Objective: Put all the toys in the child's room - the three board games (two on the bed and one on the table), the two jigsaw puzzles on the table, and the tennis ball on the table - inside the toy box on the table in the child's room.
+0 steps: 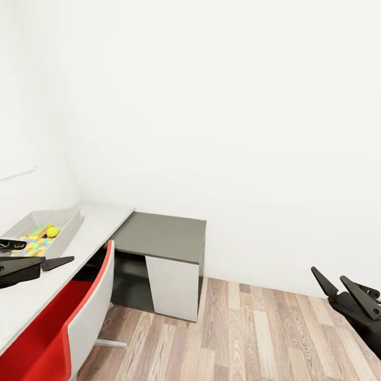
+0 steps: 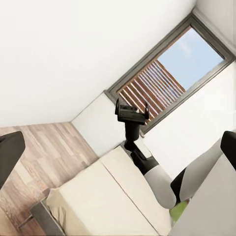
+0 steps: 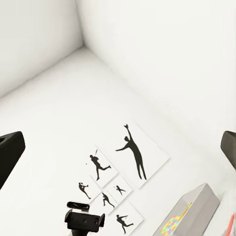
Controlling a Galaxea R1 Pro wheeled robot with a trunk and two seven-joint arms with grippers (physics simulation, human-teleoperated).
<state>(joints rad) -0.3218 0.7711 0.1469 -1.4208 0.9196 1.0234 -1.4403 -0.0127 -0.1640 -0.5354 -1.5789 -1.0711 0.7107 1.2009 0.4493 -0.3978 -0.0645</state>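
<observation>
- Left gripper [image 1: 16, 253]: black fingers spread apart with nothing between them, hovering over the front part of the desk's light grey top, just beside the toy box's near end.
- Right gripper [image 1: 338, 286]: fingers parted in a V, empty, held over the wood-plank floor [image 1: 254, 333] well away from the desk.
- Toy box [image 1: 71, 225]: light grey tray on the light grey desk top [image 1: 100, 222], towards the wall edge. Inside it lies a multicoloured jigsaw puzzle [image 1: 36, 243] flat on the bottom, and the yellow-green tennis ball [image 1: 53, 231] rests on it (a sliver of something tan shows beside the ball; cannot tell what).
- Lower dark grey desk section [image 1: 164, 235]: adjoins the light top at the corner, bare-topped, white panel below.
- Red-and-white chair [image 1: 79, 317]: pushed against the desk's front edge.
- Left wrist view: beige bed [image 2: 98, 196] by a window [image 2: 172, 73], with a white and black robot arm [image 2: 147, 167] across it.
- Right wrist view: baseball-player silhouette pictures [image 3: 130, 152] on the white wall, and the toy box [image 3: 191, 211] with colourful pieces inside.
</observation>
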